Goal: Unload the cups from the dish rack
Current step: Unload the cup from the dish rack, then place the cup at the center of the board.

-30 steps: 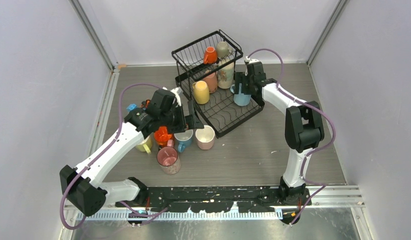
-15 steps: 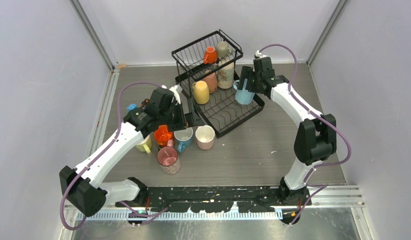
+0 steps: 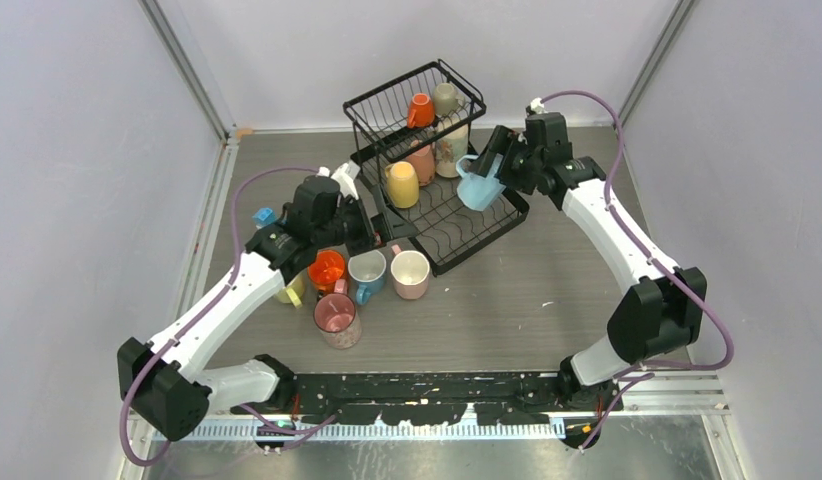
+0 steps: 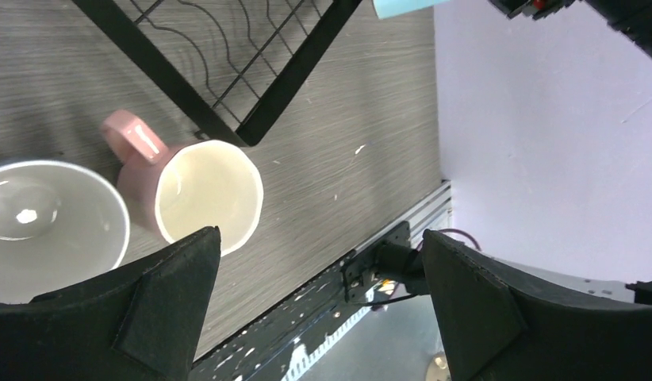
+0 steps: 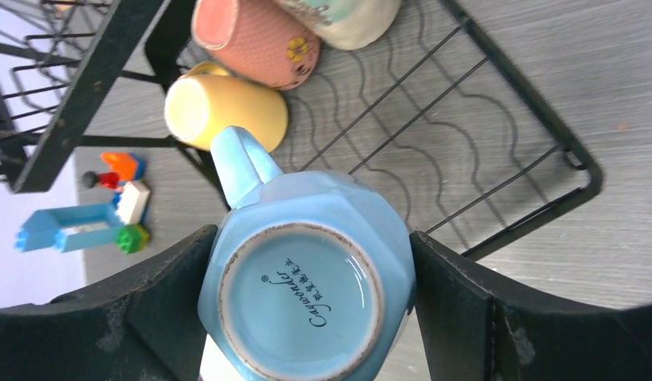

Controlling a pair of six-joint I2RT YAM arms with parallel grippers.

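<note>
The black wire dish rack stands at the back centre. Its upper basket holds an orange cup and a beige cup. A yellow cup, a salmon cup and a patterned cup sit on the lower tray. My right gripper is shut on a light blue cup, tilted above the tray's right side. In the right wrist view that light blue cup shows its base between the fingers. My left gripper hangs open and empty by the rack's front left corner.
Several cups stand on the table left of the rack's front: orange, grey-blue, pink, a pink tumbler and yellow. Toy blocks lie farther left. Walls close in both sides.
My right arm has lifted the light blue cup off the lower tray, tipping it and swinging back to the right. My left arm has risen slightly toward the rack.
</note>
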